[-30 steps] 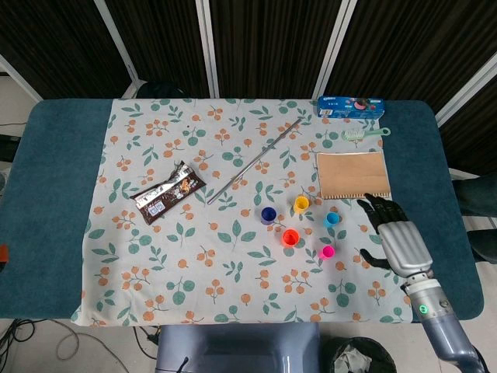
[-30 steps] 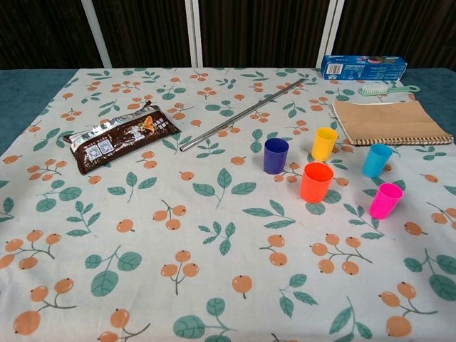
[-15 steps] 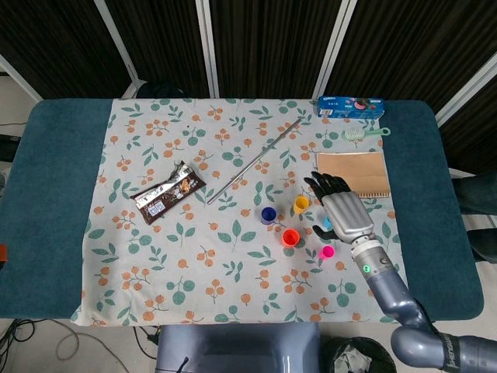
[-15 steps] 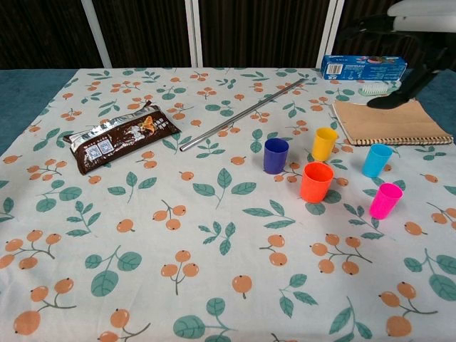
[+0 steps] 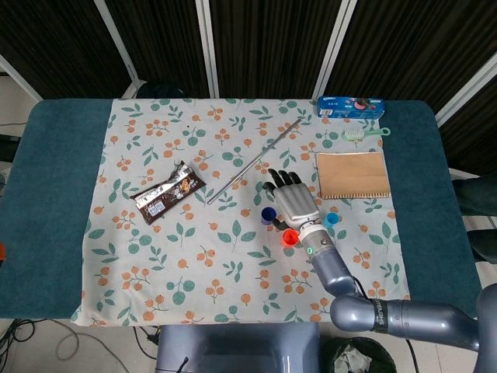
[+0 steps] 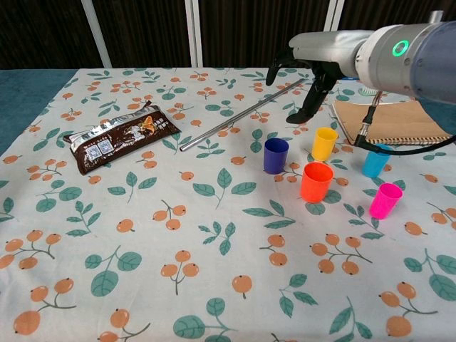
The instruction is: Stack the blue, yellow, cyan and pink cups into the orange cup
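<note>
- Head view: right hand (image 5: 293,201), fingers spread, holding nothing, above blue cup (image 5: 268,214) and orange cup (image 5: 290,238), right of worktop centre; cyan cup (image 5: 332,219) beside.
- Chest view: yellow cup (image 6: 324,143), pink cup (image 6: 385,200) near orange cup.

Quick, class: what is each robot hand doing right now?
Left hand: not in view.
Right hand: open, fingers apart, holding nothing, above the cups.

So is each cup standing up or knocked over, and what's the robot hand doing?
blue cup: upright, empty
yellow cup: upright, unstacked
orange cup: upright, nothing inside
cyan cup: upright, unstacked
pink cup: upright, unstacked
right robot hand: open above the cups, holding nothing
</note>
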`<action>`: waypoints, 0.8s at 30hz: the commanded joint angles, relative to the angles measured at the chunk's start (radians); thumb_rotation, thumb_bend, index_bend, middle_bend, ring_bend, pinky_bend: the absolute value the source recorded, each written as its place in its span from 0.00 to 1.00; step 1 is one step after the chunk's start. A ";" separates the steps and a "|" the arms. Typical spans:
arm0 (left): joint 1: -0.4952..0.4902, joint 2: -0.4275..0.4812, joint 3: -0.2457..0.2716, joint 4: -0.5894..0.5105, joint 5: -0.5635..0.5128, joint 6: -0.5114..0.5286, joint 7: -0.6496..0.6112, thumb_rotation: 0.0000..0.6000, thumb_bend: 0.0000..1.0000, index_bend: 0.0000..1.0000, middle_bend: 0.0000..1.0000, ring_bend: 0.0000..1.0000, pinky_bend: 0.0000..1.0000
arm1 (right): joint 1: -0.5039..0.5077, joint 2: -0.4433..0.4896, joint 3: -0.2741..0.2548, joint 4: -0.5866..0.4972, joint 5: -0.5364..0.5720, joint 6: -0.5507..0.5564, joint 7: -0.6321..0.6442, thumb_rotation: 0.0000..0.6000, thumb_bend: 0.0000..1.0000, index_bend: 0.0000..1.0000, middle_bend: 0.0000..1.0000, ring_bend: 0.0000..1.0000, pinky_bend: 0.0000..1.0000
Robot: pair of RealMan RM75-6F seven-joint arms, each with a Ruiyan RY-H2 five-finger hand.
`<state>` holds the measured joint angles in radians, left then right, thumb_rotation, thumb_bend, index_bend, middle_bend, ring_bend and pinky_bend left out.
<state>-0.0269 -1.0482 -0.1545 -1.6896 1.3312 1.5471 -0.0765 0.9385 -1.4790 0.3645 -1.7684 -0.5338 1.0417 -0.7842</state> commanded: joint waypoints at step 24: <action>-0.002 0.002 -0.004 -0.008 -0.016 -0.010 0.003 1.00 0.39 0.13 0.03 0.00 0.03 | 0.046 -0.184 -0.093 0.217 -0.026 -0.004 0.074 1.00 0.35 0.29 0.00 0.02 0.09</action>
<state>-0.0291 -1.0465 -0.1588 -1.6973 1.3149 1.5371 -0.0731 0.9844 -1.6574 0.2752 -1.5596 -0.5550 1.0366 -0.7140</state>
